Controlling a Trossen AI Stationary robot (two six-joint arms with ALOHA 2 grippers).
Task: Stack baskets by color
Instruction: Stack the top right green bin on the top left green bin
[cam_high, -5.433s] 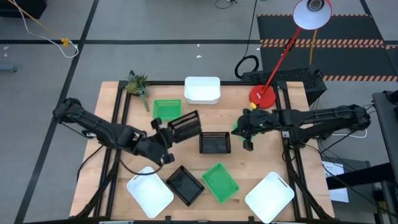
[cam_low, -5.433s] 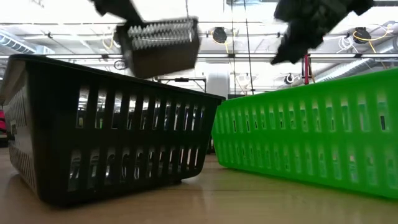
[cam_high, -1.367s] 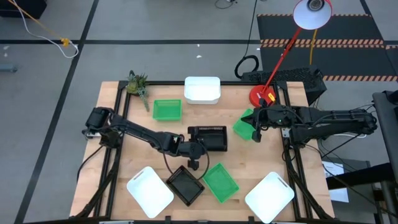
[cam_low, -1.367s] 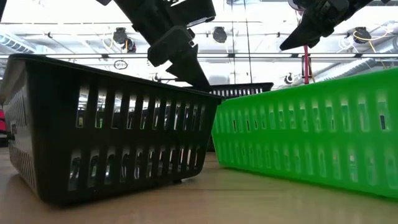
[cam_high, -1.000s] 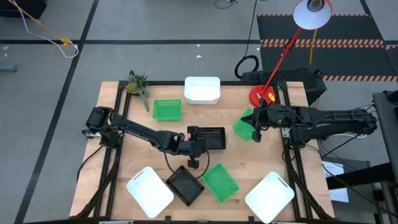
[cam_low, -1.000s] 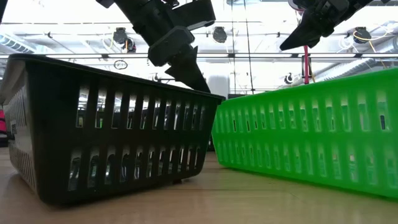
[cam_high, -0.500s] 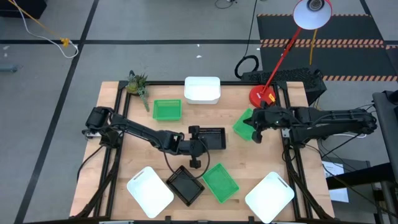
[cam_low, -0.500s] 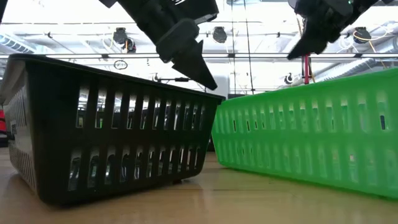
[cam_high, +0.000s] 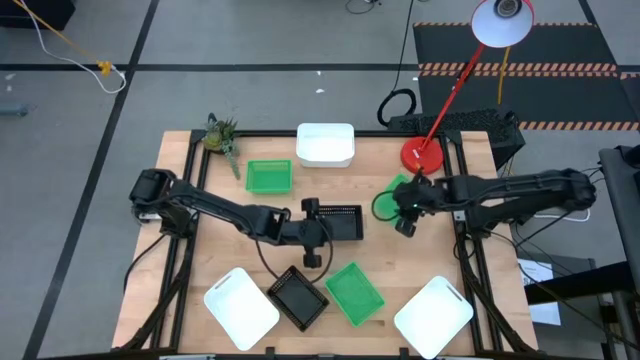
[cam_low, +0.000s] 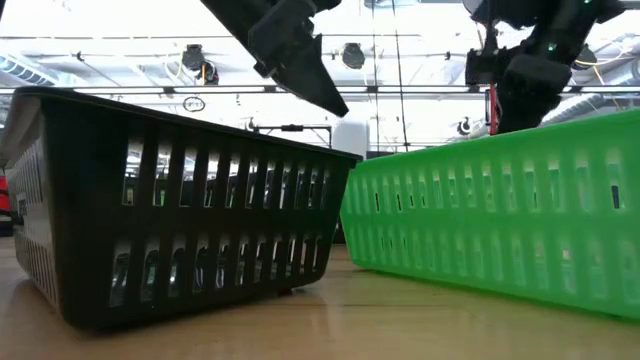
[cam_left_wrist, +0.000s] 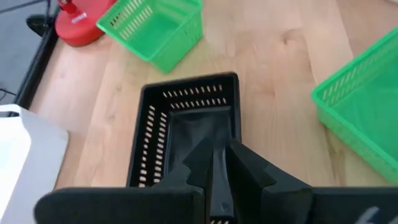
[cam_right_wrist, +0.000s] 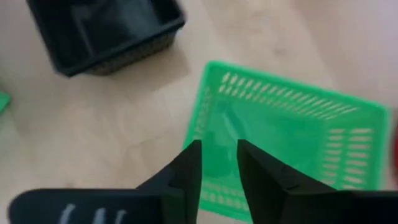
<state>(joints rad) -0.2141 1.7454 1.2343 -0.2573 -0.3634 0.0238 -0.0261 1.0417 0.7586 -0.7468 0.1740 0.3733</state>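
The left gripper (cam_high: 311, 222) hangs over the middle of the surface (cam_high: 400, 260), just above the near rim of the central black basket (cam_high: 338, 224). Its jaws stand nearly together with only a thin slit between them and hold nothing. This basket appears to carry a second black one nested inside, which would explain the deep double wall seen in the left wrist view.

The right gripper (cam_high: 404, 217) is poised over the tilted green basket (cam_high: 388, 203), which lies beside the red lamp base (cam_high: 421, 155). Its jaws are parted by a narrow gap, straddling the basket's wall region without a visible grip; whether they touch the plastic cannot be told.

Remaining baskets, as placed:
- Green basket (cam_high: 268, 176) and white basket (cam_high: 325, 144) toward the far edge.
- White basket (cam_high: 240, 308), loose black basket (cam_high: 299, 297), green basket (cam_high: 354, 292) and white basket (cam_high: 433, 315) along the near edge.

Judgement: black and green stacks are both incomplete. Open surface lies between the central black basket and the tilted green one, giving transfer room. The lamp base crowds the right arm's far side.
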